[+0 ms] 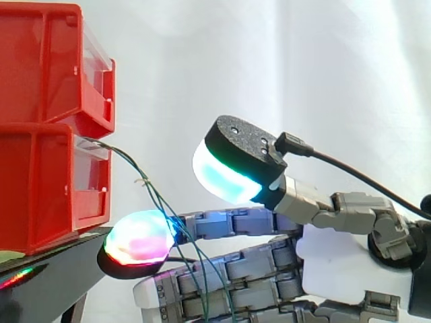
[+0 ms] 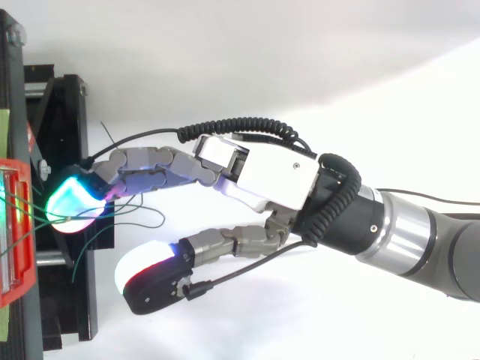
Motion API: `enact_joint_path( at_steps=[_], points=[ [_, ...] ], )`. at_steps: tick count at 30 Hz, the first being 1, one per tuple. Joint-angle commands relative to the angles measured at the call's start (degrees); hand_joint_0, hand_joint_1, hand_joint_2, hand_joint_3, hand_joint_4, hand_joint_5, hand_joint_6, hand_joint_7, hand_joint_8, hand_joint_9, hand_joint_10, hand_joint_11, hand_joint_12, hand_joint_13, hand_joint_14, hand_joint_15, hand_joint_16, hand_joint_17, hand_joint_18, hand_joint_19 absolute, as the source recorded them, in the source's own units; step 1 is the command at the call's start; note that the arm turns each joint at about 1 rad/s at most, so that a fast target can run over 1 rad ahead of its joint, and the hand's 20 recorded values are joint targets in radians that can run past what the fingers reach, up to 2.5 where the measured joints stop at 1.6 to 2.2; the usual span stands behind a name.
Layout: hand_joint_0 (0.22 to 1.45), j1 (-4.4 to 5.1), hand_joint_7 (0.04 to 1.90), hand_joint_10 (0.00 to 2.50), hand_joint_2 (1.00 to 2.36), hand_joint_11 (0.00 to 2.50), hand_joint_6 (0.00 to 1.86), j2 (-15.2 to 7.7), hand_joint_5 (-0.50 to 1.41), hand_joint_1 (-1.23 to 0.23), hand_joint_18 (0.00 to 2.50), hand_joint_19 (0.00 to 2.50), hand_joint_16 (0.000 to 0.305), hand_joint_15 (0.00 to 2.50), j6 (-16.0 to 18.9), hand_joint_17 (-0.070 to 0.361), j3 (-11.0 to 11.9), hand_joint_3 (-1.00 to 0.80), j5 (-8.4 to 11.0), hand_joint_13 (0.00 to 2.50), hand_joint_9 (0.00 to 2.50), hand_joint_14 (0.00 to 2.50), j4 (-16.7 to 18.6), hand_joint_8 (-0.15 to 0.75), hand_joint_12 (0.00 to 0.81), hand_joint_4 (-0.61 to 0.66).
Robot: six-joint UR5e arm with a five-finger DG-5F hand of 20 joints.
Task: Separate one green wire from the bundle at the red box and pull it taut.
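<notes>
In the side view, you see the hand (image 1: 333, 259) reaching in from the right with its fingers stretched almost straight towards the bins. The thumb (image 1: 229, 168) is lifted well above them, so the hand is spread wide and clamps nothing. The foremost fingertip (image 1: 138, 239), glowing green and pink, sits just beside the edge of the black stand (image 1: 54, 276), below the front of the lower red bin (image 1: 40, 188). The green wires (image 1: 156, 196) leave that bin's front and sag down to the right. They cross the finger just behind its glowing pad and run on down over the fingers below. They hang slack, and you cannot tell whether any one strand has been parted from the rest. A second red bin (image 1: 40, 60) is stacked on top.

In the top view, the hand (image 2: 277, 176) comes in from the right. Its long fingers are bunched together, with the green-lit fingertip (image 2: 69, 201) over the stand (image 2: 64, 112), near the bin (image 2: 16, 285) at the left edge. The thumb (image 2: 150, 274) stands well apart from the fingers. The wires (image 2: 146, 223) fan out from the bin, pass by the lit pad and curl in loose loops between fingers and thumb.
</notes>
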Motion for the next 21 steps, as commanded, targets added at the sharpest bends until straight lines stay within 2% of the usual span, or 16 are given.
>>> enact_joint_path(
  at_steps=[1,21],
  points=[
    [0.52,0.06,0.83,0.01,1.0,0.2,0.5,-0.01,-0.16,-0.65,0.45,0.37,0.05,0.14,-0.09,0.112,1.02,-0.48,0.0,0.43,0.65,0.01,-0.48,0.27,0.362,0.25],
    [0.59,-0.12,1.04,0.01,1.01,0.28,0.5,-0.01,-0.12,-0.67,0.53,0.41,0.045,0.19,0.0,0.102,1.38,-0.39,0.0,0.55,0.77,0.01,-0.57,0.265,0.352,0.26]
  ],
)
